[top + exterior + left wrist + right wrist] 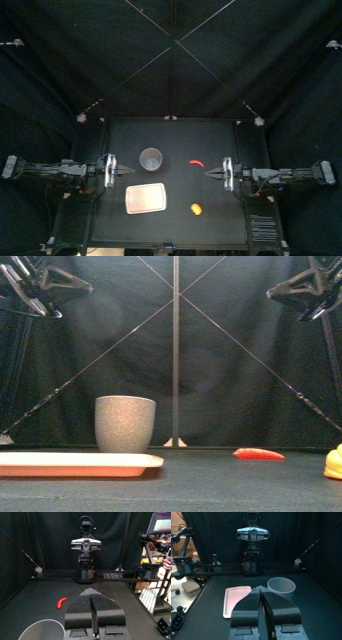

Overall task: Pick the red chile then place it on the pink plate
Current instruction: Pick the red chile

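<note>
The red chile (198,161) lies on the black table, right of centre toward the back, also seen low on the table in the front view (258,454) and in the left wrist view (61,602). The flat pink plate (144,198) sits front left with nothing on it (74,464) (236,598). My left gripper (118,172) hangs high at the left, jaws shut and holding nothing (90,592). My right gripper (218,173) hangs high at the right, just in front of the chile and well above it, jaws shut and holding nothing (260,588).
A tall grey speckled cup (151,156) stands upright behind the plate (124,422) (281,586). A small yellow toy (197,209) lies near the front, right of the plate (335,463).
</note>
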`<state>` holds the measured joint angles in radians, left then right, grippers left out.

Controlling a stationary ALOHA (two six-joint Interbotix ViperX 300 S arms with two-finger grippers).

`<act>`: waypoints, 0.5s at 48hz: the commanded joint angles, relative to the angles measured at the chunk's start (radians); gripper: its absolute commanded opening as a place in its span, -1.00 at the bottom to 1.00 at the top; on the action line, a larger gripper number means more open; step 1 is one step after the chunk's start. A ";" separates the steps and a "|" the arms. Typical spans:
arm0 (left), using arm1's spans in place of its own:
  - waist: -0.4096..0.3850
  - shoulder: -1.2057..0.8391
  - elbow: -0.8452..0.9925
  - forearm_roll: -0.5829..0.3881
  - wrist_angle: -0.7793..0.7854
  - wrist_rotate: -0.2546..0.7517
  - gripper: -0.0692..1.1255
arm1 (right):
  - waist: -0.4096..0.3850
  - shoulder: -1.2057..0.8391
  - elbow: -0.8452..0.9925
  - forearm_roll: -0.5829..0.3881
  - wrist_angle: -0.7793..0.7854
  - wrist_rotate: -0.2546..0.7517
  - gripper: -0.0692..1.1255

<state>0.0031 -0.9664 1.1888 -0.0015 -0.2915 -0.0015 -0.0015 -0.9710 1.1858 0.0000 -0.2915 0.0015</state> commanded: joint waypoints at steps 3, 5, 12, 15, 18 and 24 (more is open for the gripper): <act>0.003 0.002 -0.005 0.021 0.011 0.006 -0.97 | -0.026 0.046 -0.018 0.006 0.000 0.005 -0.89; 0.005 0.000 -0.005 0.028 0.011 0.006 -0.96 | -0.052 0.077 -0.025 0.018 0.006 0.008 -0.85; 0.003 0.000 -0.002 0.055 0.012 0.006 -0.94 | -0.129 0.201 -0.061 0.046 0.077 0.015 -0.79; 0.003 -0.002 0.000 0.057 0.012 0.006 -0.94 | -0.170 0.259 -0.084 0.041 0.126 0.012 -0.78; 0.003 0.000 0.002 0.058 0.011 0.006 -0.94 | -0.215 0.316 -0.109 0.029 0.178 0.012 -0.77; 0.003 0.000 0.005 0.058 0.011 0.006 -0.94 | -0.288 0.426 -0.156 -0.011 0.288 0.012 -0.64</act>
<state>0.0046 -0.9695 1.2057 0.0537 -0.2746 0.0031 -0.2562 -0.5875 1.0753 0.0077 -0.0506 0.0153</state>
